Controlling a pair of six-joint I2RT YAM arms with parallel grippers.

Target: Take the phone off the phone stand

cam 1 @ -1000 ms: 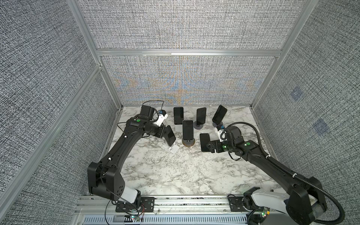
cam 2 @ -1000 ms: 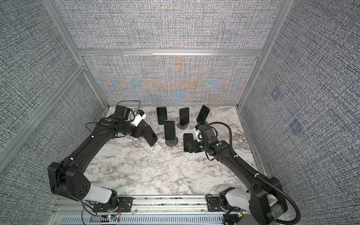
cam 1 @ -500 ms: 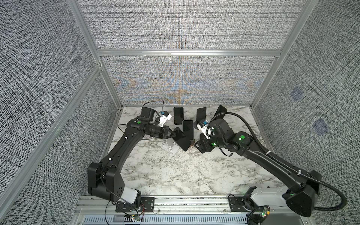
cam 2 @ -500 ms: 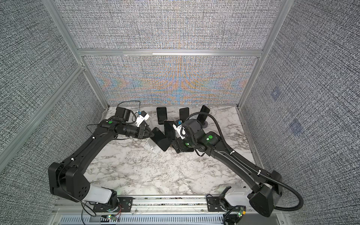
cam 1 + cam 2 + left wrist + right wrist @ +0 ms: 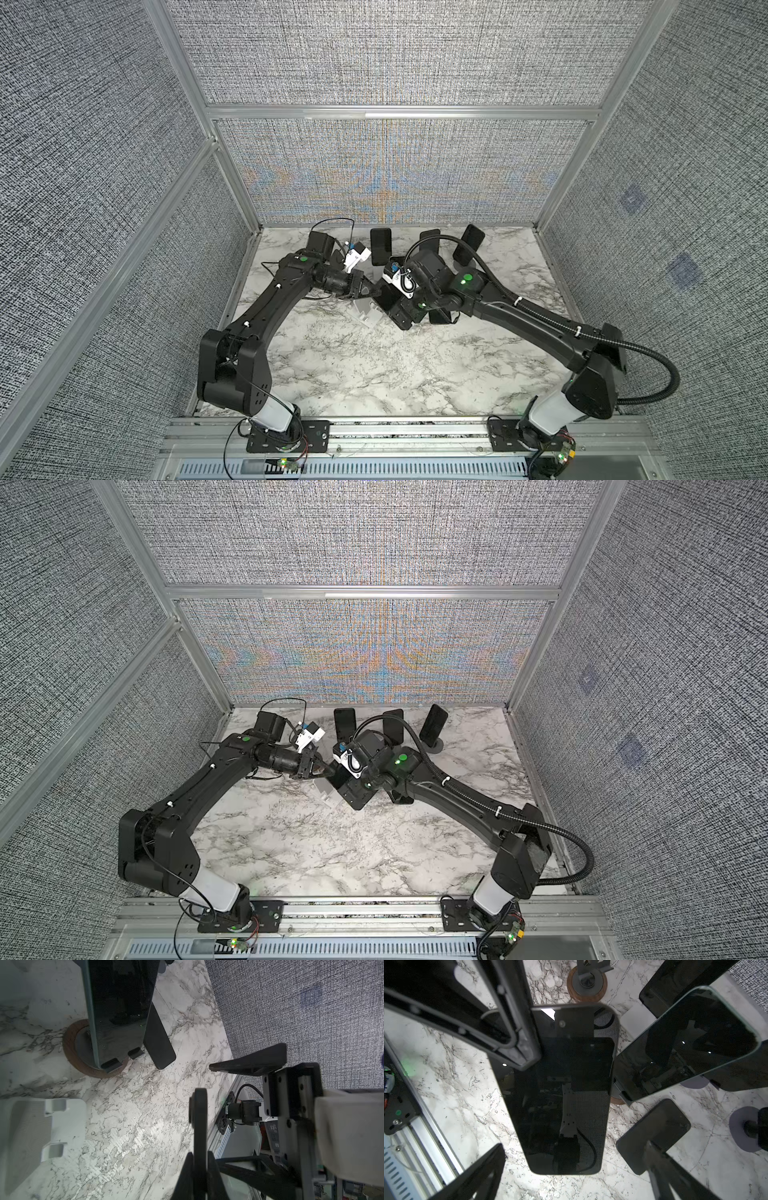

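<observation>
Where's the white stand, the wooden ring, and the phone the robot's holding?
white stand (image 5: 29,1136): left wrist view, its sloped plate.
wooden ring (image 5: 68,1043): left wrist view, its bare rim.
held phone (image 5: 560,1095): right wrist view, mid screen.

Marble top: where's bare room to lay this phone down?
Bare: the wide front stretch of marble top between the white stand and the front rail. Crowded: the back half, around the standing phones.

A phone (image 5: 198,1118) is being pinched edge-on by the left gripper (image 5: 199,1156), apart from the white phone stand (image 5: 47,1124). Near the stand, a second phone (image 5: 120,1001) is being propped on a wooden-based holder (image 5: 69,1049); close by, the right gripper (image 5: 216,1113) is being held open.
</observation>
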